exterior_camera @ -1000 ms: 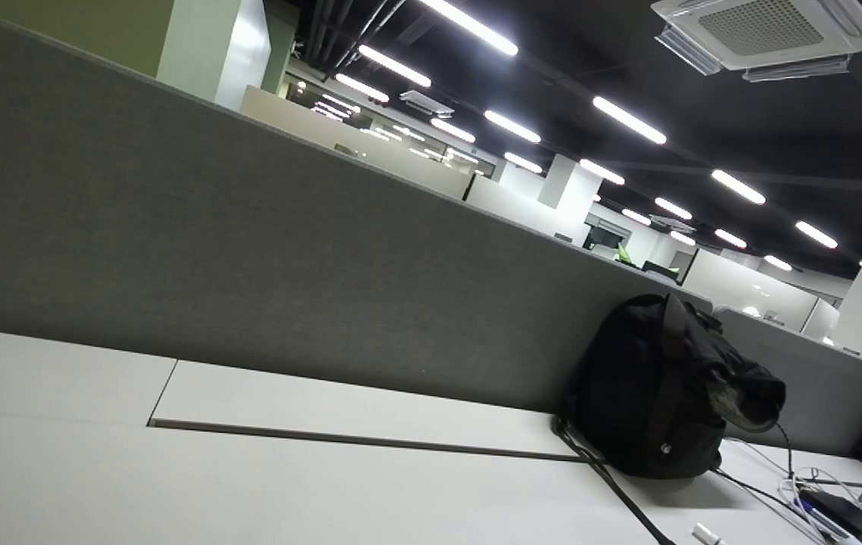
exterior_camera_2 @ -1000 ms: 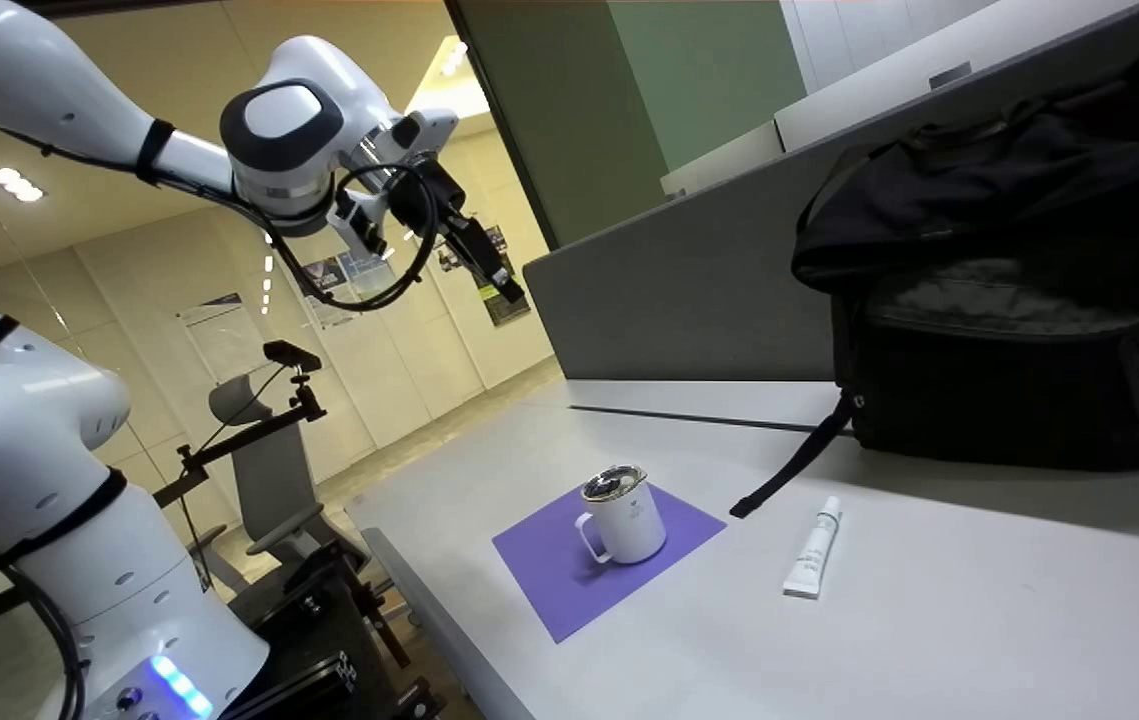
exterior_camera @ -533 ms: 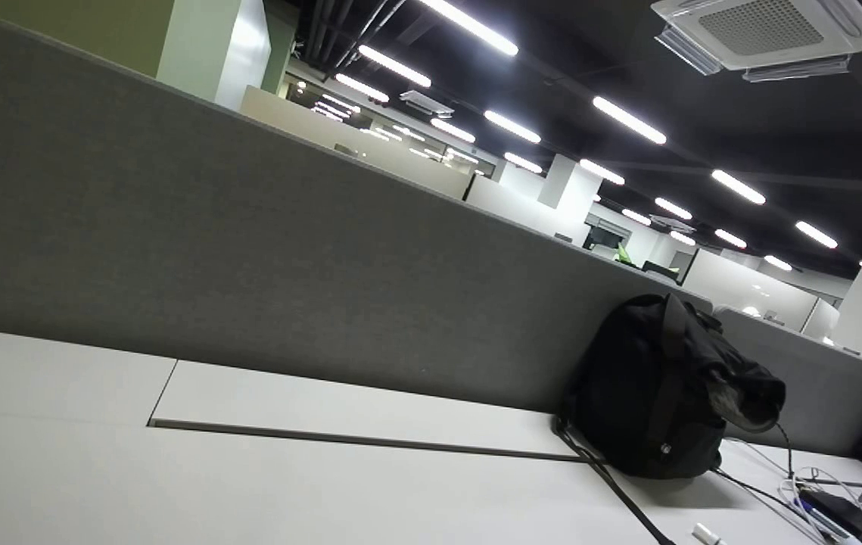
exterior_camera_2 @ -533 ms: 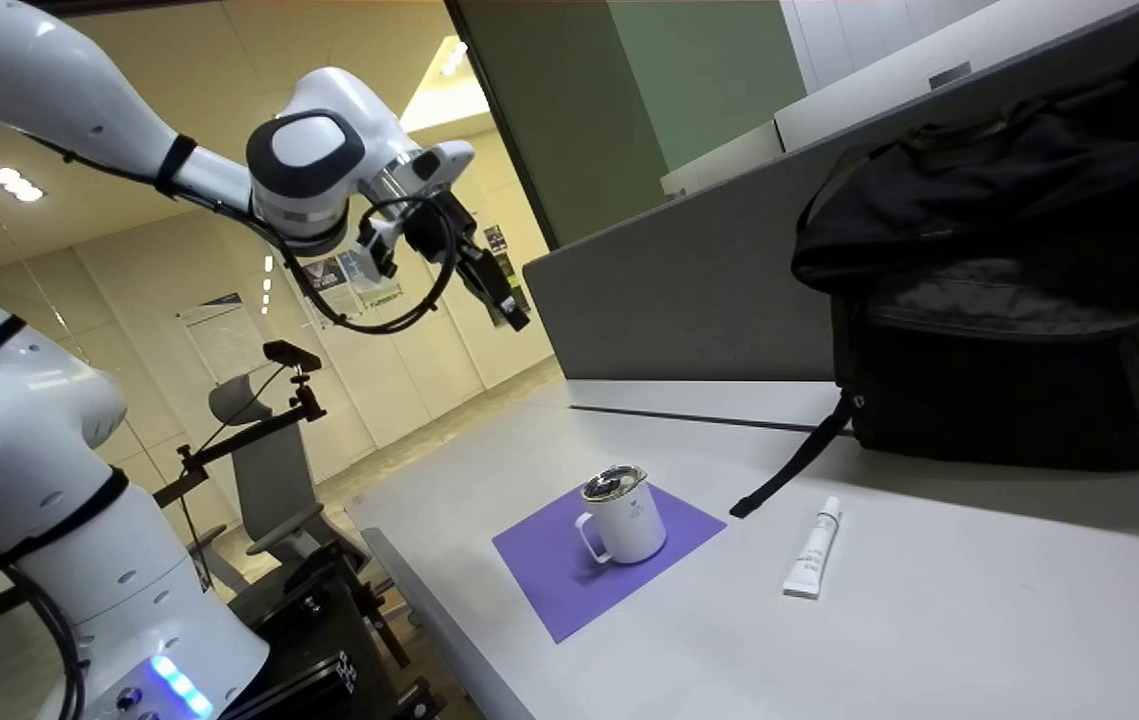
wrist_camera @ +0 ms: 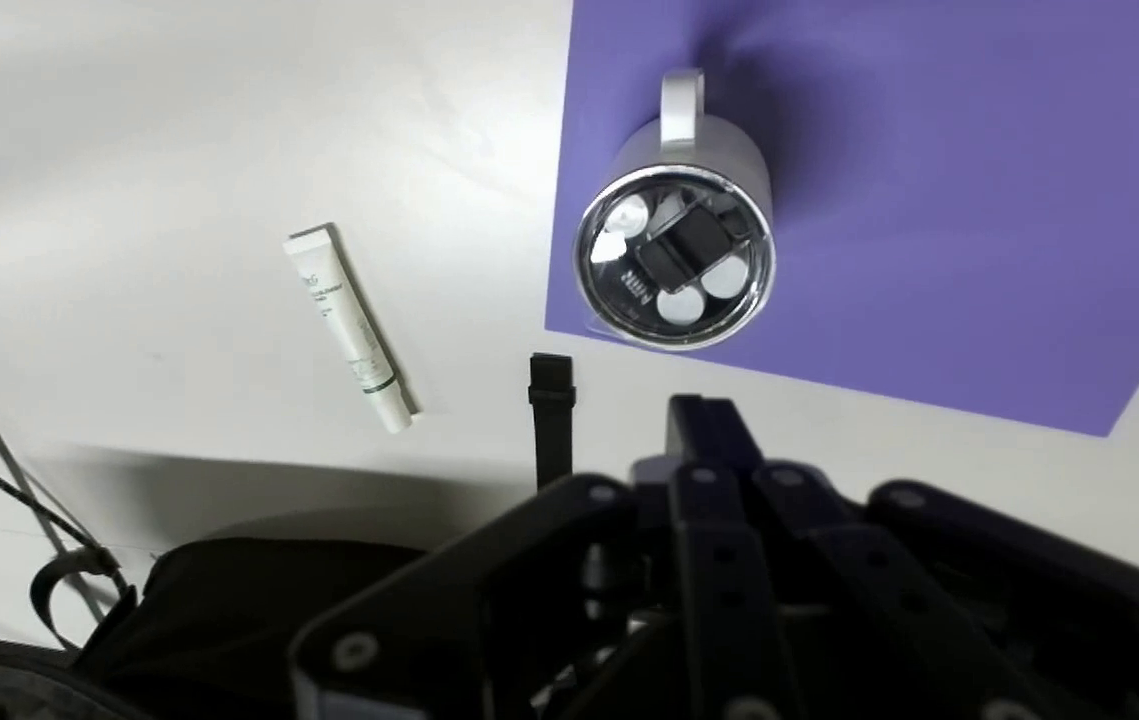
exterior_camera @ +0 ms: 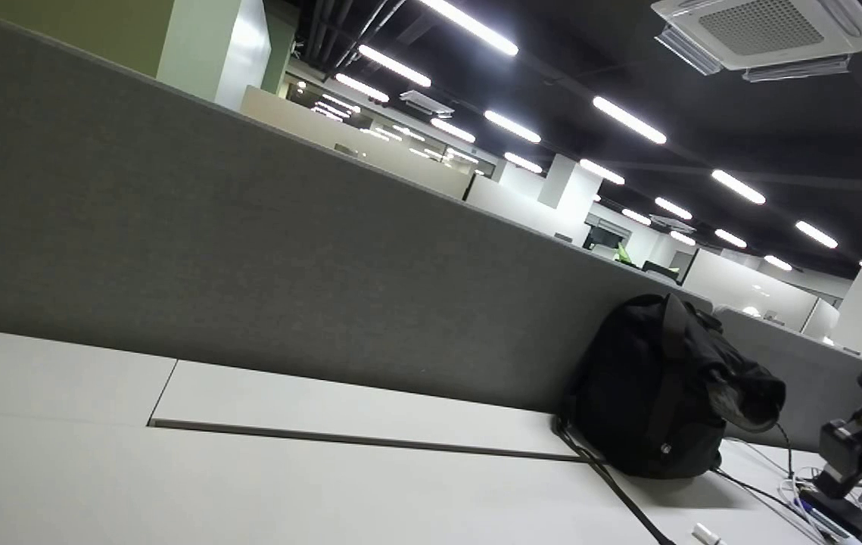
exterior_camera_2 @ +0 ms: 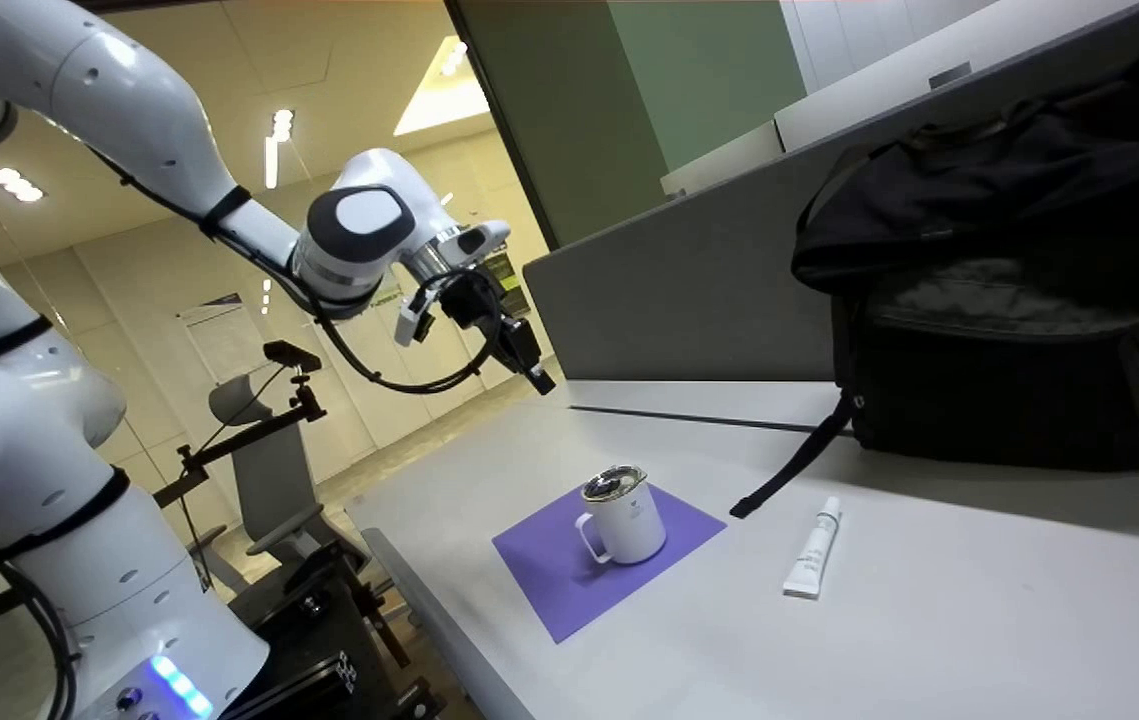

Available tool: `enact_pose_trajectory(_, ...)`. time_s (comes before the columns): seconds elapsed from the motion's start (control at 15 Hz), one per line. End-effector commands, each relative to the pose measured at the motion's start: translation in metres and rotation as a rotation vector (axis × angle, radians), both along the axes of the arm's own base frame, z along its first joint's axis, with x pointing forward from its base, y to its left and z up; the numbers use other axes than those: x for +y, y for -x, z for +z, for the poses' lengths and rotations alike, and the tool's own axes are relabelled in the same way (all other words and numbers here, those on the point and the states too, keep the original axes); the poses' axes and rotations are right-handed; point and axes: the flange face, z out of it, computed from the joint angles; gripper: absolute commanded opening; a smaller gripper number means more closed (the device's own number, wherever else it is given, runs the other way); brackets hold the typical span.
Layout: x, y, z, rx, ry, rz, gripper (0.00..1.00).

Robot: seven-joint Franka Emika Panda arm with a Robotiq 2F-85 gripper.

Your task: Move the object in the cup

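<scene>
A white mug [exterior_camera_2: 629,528] with a handle and a clear lid stands upright on a purple sheet [exterior_camera_2: 541,568]. In the wrist view the lid [wrist_camera: 674,262] covers the mug's top and shows reflections; what is inside is unclear. A white tube [exterior_camera_2: 814,553] lies on the table apart from the mug; it also shows in the wrist view [wrist_camera: 344,320]. Only its cap end [exterior_camera: 707,534] shows at the bottom of an exterior view. My gripper [exterior_camera_2: 542,381] is in the air above the table, behind the mug. In the wrist view its fingertips [wrist_camera: 715,408] are together with nothing between them.
A large black backpack [exterior_camera_2: 1009,340] stands against the grey partition [exterior_camera_2: 669,310] at the back. Its strap [wrist_camera: 552,420] reaches over the table towards the sheet, between tube and gripper. Cables [exterior_camera: 794,488] lie beyond the bag. The table's edge [exterior_camera_2: 439,625] is on the robot's side.
My arm and gripper have moved down and forward, towards the table. The gripper has come further into an exterior view from the right edge. The mug, sheet, tube and backpack have not moved.
</scene>
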Motion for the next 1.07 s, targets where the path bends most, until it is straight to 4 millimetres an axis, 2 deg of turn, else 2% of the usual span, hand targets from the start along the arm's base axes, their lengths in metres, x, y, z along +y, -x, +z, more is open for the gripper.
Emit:
enact_pose_trajectory(0.0, 0.0, -0.003, -0.027, -0.007, 0.021, 0.017, 0.0)
enact_pose_trajectory(0.47, -0.001, -0.001, -0.07, -0.022, 0.06, 0.079, 0.0)
enact_pose_trajectory(1.0, -0.018, -0.015, -0.108, -0.039, 0.118, 0.043, 0.0)
